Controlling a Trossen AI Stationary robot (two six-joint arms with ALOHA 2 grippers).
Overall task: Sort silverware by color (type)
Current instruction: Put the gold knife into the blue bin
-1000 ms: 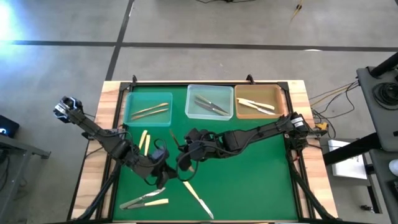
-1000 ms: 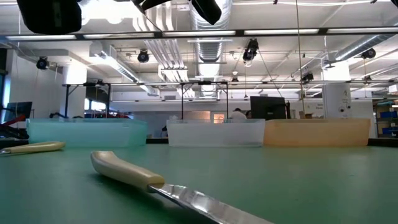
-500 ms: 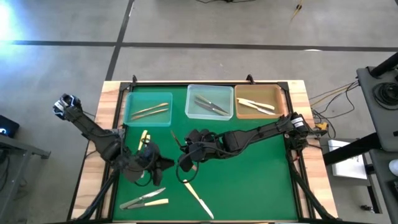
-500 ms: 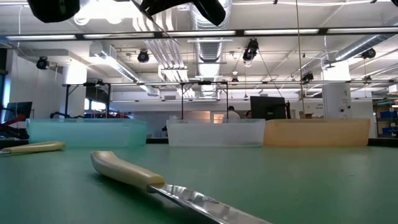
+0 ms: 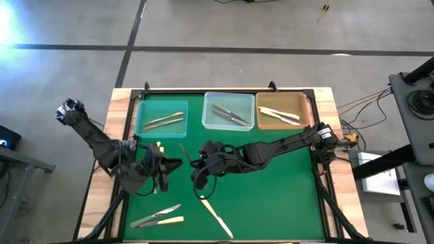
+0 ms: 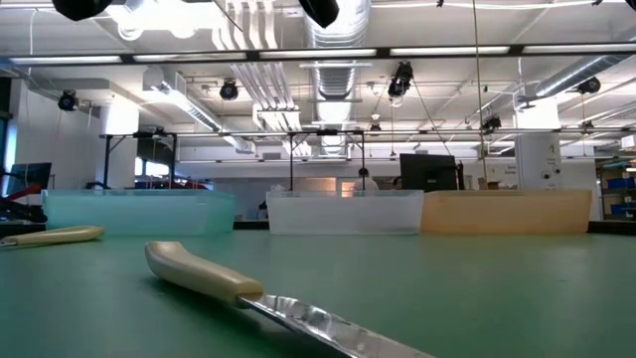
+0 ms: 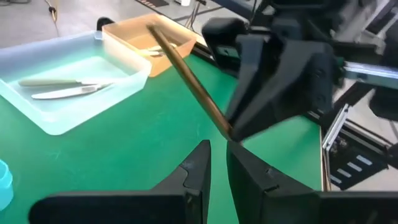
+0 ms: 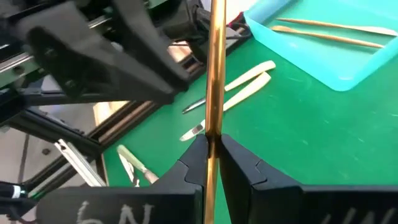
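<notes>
My right gripper [image 5: 196, 167] hovers over the middle of the green mat, shut on a golden-bronze piece of silverware [image 5: 187, 152]. My left gripper [image 5: 178, 163] hangs just to its left, above the mat. Its fingers [image 7: 202, 155] are shut to a narrow slit with nothing seen between them. Cream-yellow pieces [image 5: 158, 146] lie flat under the left arm. A silver piece and a cream one [image 5: 157, 217] lie near the front left. A cream-handled knife [image 5: 215, 213] lies at front centre. My right gripper pinches the golden-bronze piece between its two fingers, near its middle. The piece runs across the fingers at an angle and sticks out well past their tips [image 8: 217, 56], toward the table's far left. It is lifted clear of the mat.
Three trays stand along the far edge. A blue one [image 5: 144, 122] holds golden pieces, a clear one [image 5: 209, 115] holds silver pieces, and a tan one [image 5: 308, 112] holds cream pieces. The knife's cream handle [image 6: 204, 273] lies close to the low camera. Open mat lies to the right.
My left gripper has risen from low over the front of the mat. It has gone toward the far and left edges and rolled over, so it now points toward the right gripper. The right gripper has kept its place with the golden-bronze piece.
</notes>
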